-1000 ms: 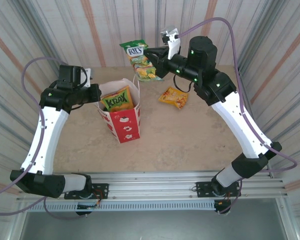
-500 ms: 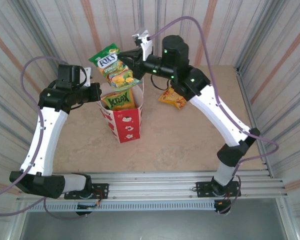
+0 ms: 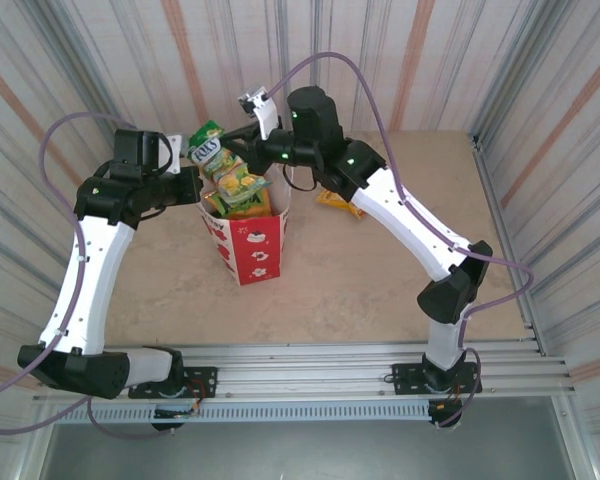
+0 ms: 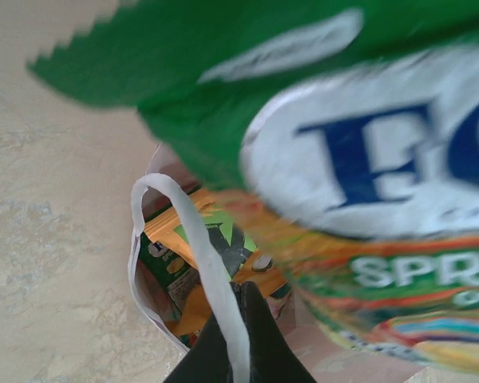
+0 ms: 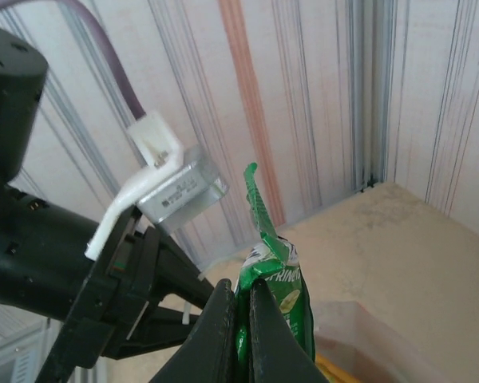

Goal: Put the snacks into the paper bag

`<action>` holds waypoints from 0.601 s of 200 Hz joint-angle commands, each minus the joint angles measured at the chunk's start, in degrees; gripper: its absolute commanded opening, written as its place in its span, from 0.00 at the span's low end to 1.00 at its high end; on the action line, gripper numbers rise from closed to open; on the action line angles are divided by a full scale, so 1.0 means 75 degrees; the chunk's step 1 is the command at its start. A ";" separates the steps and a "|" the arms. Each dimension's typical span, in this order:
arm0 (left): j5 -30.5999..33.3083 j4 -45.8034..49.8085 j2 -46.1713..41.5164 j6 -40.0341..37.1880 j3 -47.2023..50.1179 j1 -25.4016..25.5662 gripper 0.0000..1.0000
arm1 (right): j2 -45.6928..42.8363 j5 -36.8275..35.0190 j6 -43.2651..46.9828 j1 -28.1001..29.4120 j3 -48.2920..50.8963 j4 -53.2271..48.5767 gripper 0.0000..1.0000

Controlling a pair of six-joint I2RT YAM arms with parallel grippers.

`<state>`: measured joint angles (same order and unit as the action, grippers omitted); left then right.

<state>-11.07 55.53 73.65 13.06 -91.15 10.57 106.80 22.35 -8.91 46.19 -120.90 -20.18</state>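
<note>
Right claw (image 5: 241,294) clamps the green packet (image 3: 226,170), which hangs over the mouth of the paper bag (image 3: 252,250) at the counter's (image 3: 400,280) 9 o'clock. Left claw (image 4: 239,319) looks pinched on the white handle (image 4: 193,235). Best lower the packet's bottom edge below the rim before letting go; an orange packet (image 3: 338,200) lies at the bag's 2 o'clock

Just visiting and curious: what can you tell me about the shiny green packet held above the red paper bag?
The shiny green foil snack packet has a zigzag-cut top edge, a white oval logo with blue letters, and orange and yellow print lower down. It hangs tilted, pinched at one edge by the right gripper, its lower end at the open mouth of the red and white paper bag.
</note>
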 commanded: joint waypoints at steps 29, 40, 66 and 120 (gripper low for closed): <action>-0.0097 -0.0007 -0.0220 -0.0206 -0.0345 0.0021 0.00 | -0.0103 -0.0317 0.0180 0.0006 0.0581 0.0043 0.00; -0.0110 0.0005 -0.0219 -0.0218 -0.0350 0.0021 0.00 | -0.0052 -0.0276 0.0168 -0.0007 0.0569 0.0043 0.00; -0.0114 0.0013 -0.0231 -0.0228 -0.0339 0.0021 0.00 | 0.0050 -0.0082 0.0174 -0.0007 0.0569 0.0047 0.00; -0.0123 0.0013 -0.0231 -0.0243 -0.0362 0.0021 0.00 | 0.0292 -0.0148 0.0503 -0.0085 0.0480 -0.0260 0.29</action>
<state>-11.09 55.90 73.65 12.19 -91.50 10.57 107.72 21.30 -7.49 46.15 -115.90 -22.04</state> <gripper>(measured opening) 0.049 0.160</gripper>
